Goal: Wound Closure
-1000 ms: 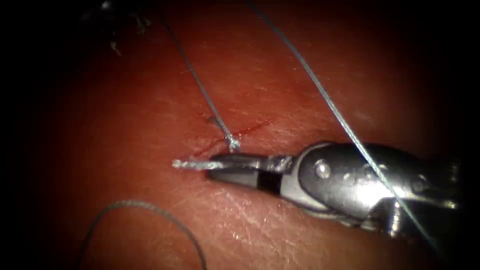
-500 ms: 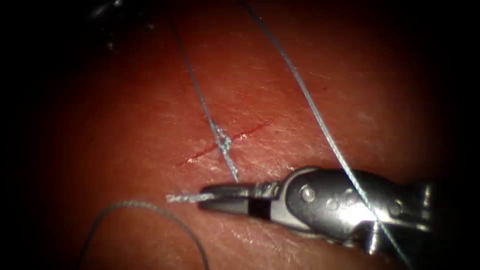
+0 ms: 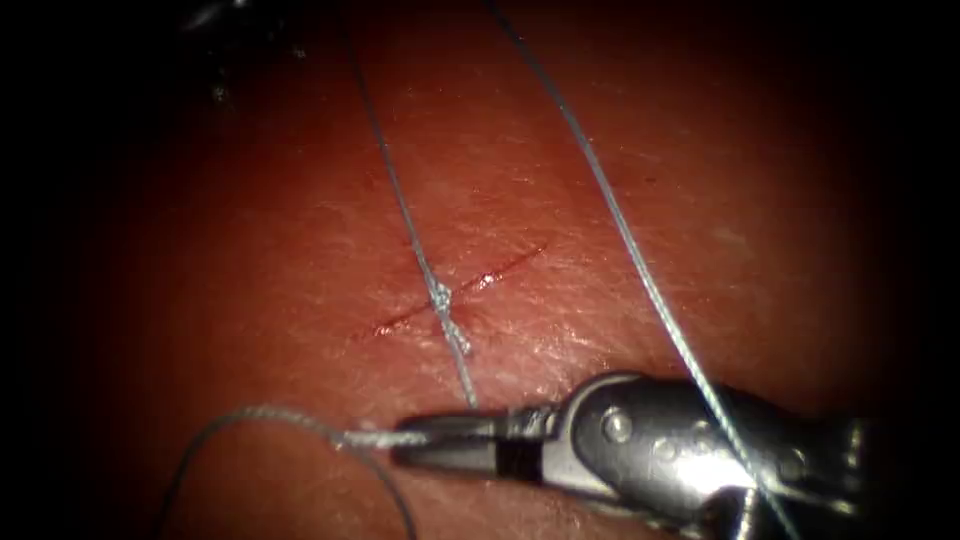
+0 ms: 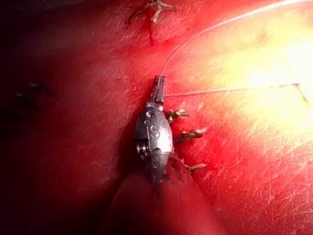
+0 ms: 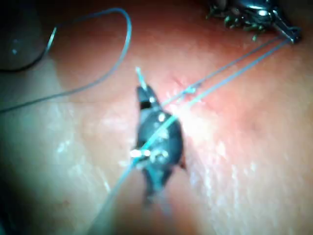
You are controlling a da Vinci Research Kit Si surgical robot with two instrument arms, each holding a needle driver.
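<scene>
Knot sits on the cut (image 3: pixel 455 292); right tool (image 3: pixel 420 445) pinches the short thread end (image 3: pixel 375 438).
If that frayed end slips from the pressed-together tips, the knot (image 3: pixel 441 296) could loosen; left tool (image 5: pixel 292 33) grips the long thread (image 3: pixel 640 270).
</scene>
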